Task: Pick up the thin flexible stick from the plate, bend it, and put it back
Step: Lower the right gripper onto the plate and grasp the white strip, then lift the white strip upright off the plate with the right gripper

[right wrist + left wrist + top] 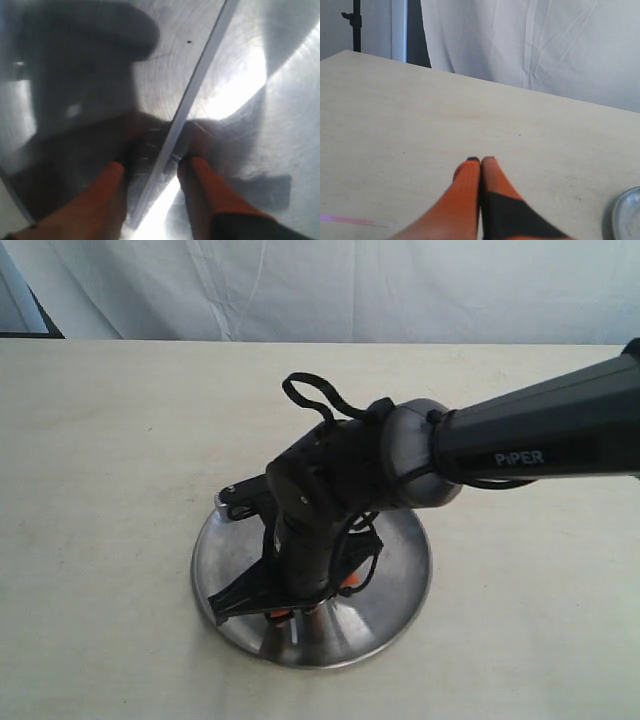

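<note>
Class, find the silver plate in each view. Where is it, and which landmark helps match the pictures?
Exterior view: the plate at lower centre, on the table.
Left wrist view: a sliver of rim in the bottom right corner.
Right wrist view: its brushed surface fills nearly the whole picture.
Shared landmark: the pale table, in exterior and left wrist views.

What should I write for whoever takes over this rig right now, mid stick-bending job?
Left gripper: shut, empty, over the bare table, off to the side of the plate.
Right gripper: open, down at the plate, one finger on each side of the thin flexible stick, not clamped.
Stick: lies straight on the plate.
Done: approach only.
Left: close on the stick, lift, bend, put it back.
</note>
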Controlling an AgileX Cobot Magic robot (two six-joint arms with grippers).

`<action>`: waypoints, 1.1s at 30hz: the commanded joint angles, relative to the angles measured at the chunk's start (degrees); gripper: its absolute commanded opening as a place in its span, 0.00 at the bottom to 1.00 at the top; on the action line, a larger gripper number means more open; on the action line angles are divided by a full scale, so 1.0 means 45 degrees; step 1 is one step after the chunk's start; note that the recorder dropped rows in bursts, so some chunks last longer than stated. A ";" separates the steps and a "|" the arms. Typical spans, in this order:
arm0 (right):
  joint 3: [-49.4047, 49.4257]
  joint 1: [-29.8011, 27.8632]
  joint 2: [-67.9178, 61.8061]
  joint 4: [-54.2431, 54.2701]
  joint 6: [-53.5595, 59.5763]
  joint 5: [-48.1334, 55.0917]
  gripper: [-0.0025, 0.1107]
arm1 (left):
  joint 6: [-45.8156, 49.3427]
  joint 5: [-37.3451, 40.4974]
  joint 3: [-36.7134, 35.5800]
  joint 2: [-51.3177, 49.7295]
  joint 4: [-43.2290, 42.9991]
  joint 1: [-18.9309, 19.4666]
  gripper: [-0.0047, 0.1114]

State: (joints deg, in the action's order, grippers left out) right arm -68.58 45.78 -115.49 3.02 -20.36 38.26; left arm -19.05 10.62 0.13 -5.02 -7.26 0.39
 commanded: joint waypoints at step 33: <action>-0.1070 -0.0007 0.2759 -0.3328 0.0811 0.3010 0.02 | -0.0004 -0.0054 -0.0030 0.0069 -0.0009 -0.0135 0.04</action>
State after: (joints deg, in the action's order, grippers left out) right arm -73.61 45.92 -105.02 -11.54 -16.87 51.19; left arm -19.05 10.62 0.13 -5.02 -7.26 0.39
